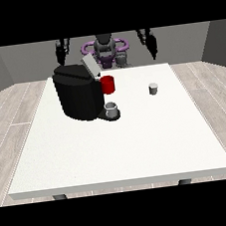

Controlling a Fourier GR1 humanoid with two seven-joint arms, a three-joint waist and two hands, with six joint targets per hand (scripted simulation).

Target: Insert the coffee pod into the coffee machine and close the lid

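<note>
A black coffee machine point(78, 91) stands on the left half of the white table point(139, 147), its grey lid point(90, 66) tilted up and open. A red part point(108, 84) shows at its front, with a grey cup point(112, 110) on the drip base below. The small grey coffee pod point(153, 88) stands alone on the table, right of the machine. Both hands are raised beside the robot at the back: the hand at the view's left point(61, 53) hangs above the machine's far side, the hand at the view's right point(151, 44) is beyond the pod. Neither touches anything.
The robot's torso point(105, 50) is behind the table's far edge. Wooden floor surrounds the table, grey walls behind. The table's front half holds only bare white surface.
</note>
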